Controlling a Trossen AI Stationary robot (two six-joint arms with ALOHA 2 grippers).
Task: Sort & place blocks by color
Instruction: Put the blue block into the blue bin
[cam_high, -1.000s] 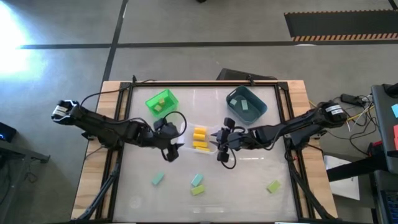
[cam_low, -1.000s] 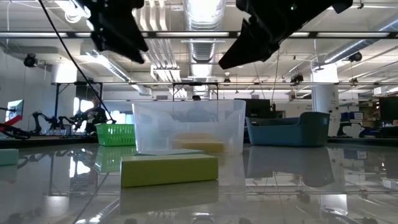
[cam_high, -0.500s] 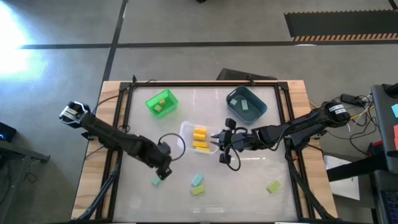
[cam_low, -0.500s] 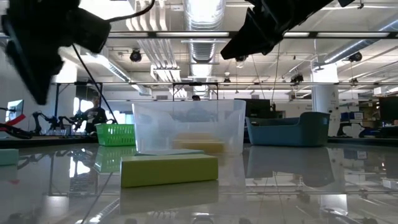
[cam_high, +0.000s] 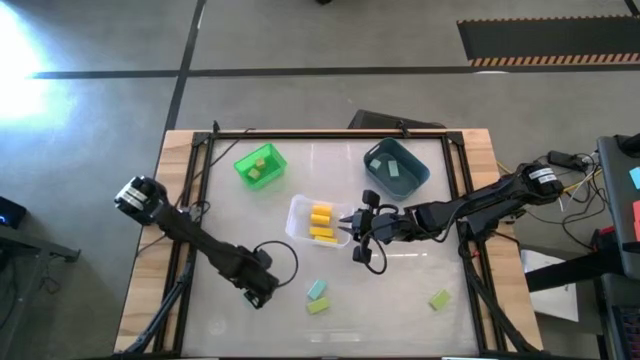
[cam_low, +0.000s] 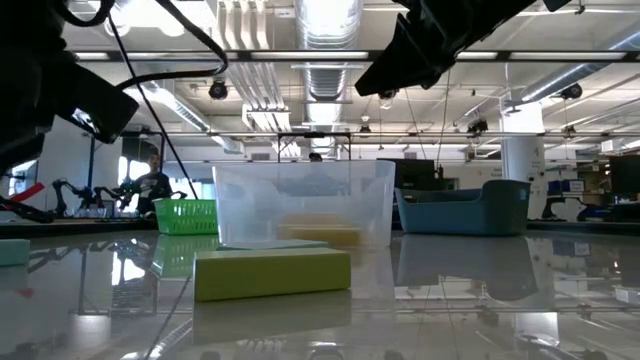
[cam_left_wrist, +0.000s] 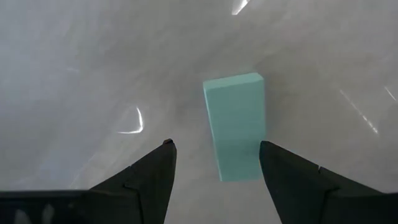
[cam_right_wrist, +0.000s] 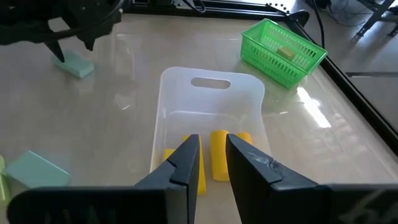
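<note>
I see no words or labels on anything here.

On my desk (cam_high: 200, 180) I count three bins. The green bin (cam_high: 260, 166) has two light green blocks in it. The dark blue bin (cam_high: 396, 167) has two pale teal blocks. The clear bin (cam_high: 300, 218) sits between them, nearer the middle, with four yellow blocks (cam_high: 320, 221) inside.

Four blocks lie loose on the desk. One teal block (cam_left_wrist: 235, 124) is right under my left hand (cam_high: 258, 291), near the front. My left hand's fingers (cam_left_wrist: 144, 180) are spread apart, one on each side of that block, not touching it that I can see. It holds nothing. Another teal block (cam_high: 317, 289) and a light green block (cam_high: 318, 306) lie side by side a little to the right. A second light green block (cam_high: 439, 298) lies well apart, toward the right front.

My right hand (cam_high: 352, 226) hangs just beside the clear bin's right edge. Its fingers (cam_right_wrist: 184, 163) are almost closed, with only a thin gap, and nothing is between them.
</note>
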